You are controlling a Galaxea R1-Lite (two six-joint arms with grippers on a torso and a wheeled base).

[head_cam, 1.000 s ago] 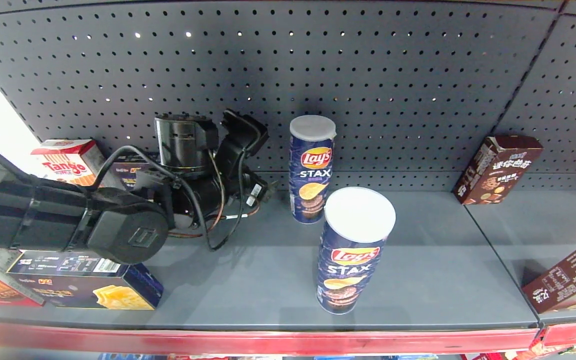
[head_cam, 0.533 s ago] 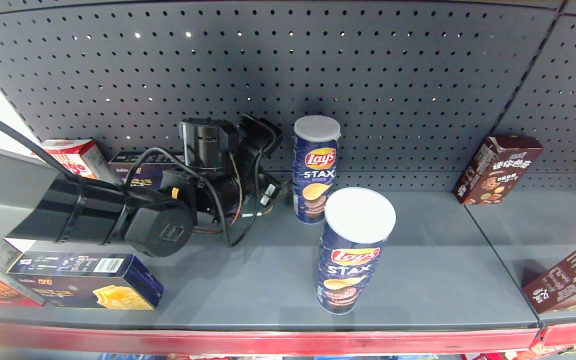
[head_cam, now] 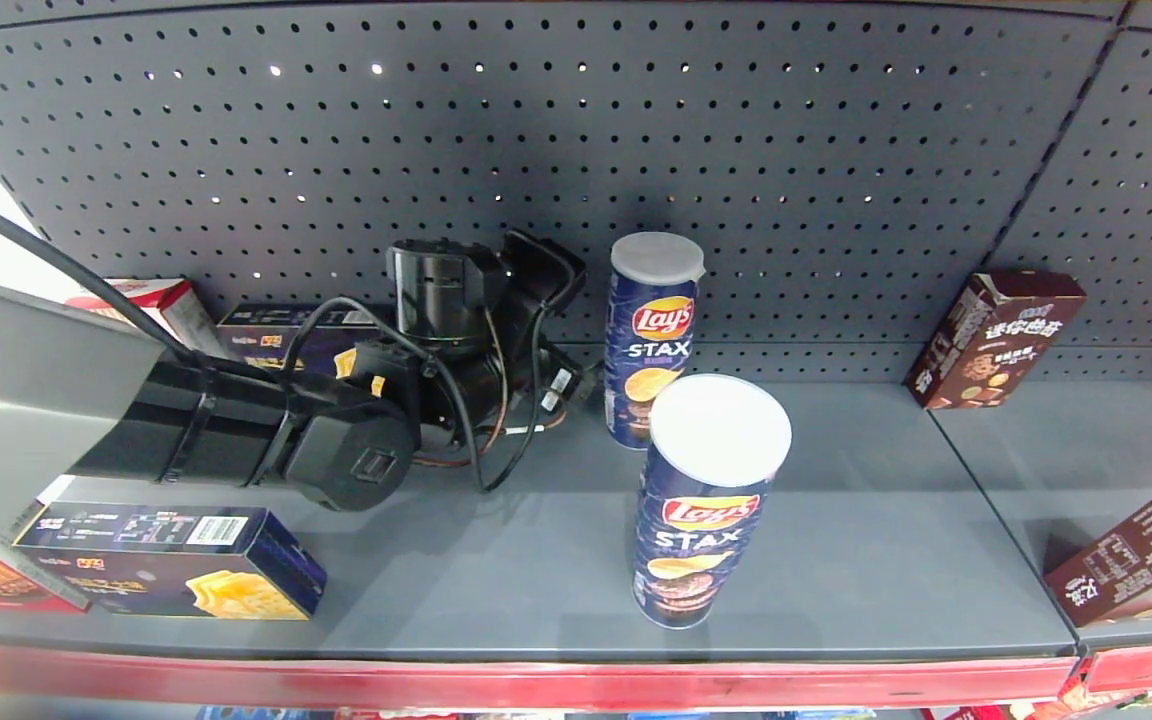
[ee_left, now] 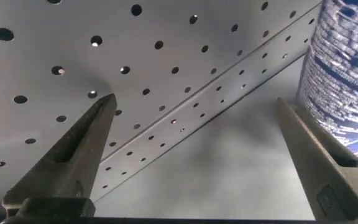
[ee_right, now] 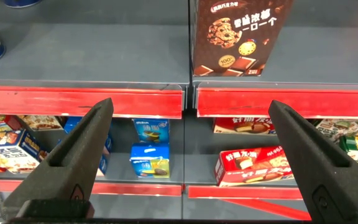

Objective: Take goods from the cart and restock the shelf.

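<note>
Two dark blue chip cans with white lids stand upright on the grey shelf (head_cam: 496,560). One can (head_cam: 653,335) is near the pegboard back wall, the other (head_cam: 704,500) closer to the front edge. My left arm lies along the shelf from the left, its wrist just left of the back can. My left gripper (ee_left: 196,99) is open and faces the pegboard with nothing between the fingers. The back can (ee_left: 347,68) stands just outside one finger (ee_left: 316,162). My right gripper (ee_right: 189,102) is open and empty, hanging in front of the lower shelves.
A blue cracker box (head_cam: 171,560) lies at the front left, with a red wafer box (head_cam: 151,305) behind my arm. Brown cookie boxes (head_cam: 996,340) (head_cam: 1136,565) sit on the right. Red price rails (ee_right: 79,101) edge the shelves. Bare shelf lies right of the cans.
My left arm has slid to the right along the shelf. The back can has shifted to the right with it. The front can has stayed put.
</note>
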